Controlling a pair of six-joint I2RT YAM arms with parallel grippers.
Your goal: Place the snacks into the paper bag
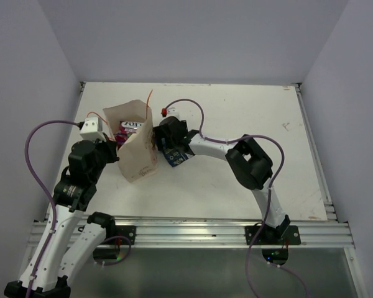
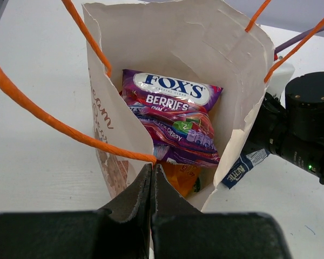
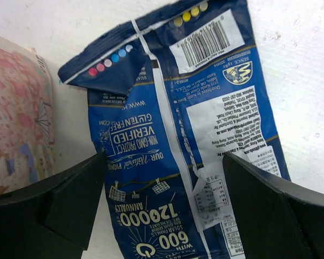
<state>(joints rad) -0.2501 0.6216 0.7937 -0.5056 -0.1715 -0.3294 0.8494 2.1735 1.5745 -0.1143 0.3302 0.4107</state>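
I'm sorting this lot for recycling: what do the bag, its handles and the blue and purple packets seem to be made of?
The paper bag: pale matte paper, going by its creases and ragged rim. Its handles: orange twisted string, probably. The blue packet and purple packet: glossy printed plastic or foil film, judging by sheen and crinkles.

Qty in view: bag (image 1: 137, 158) x1, handles (image 2: 43, 116) x2. Pkts x3: purple pkt (image 2: 173, 118) x1, orange pkt (image 2: 179, 181) x1, blue pkt (image 3: 173, 135) x1. Arms x2: L arm (image 1: 81, 167), R arm (image 1: 252, 162).
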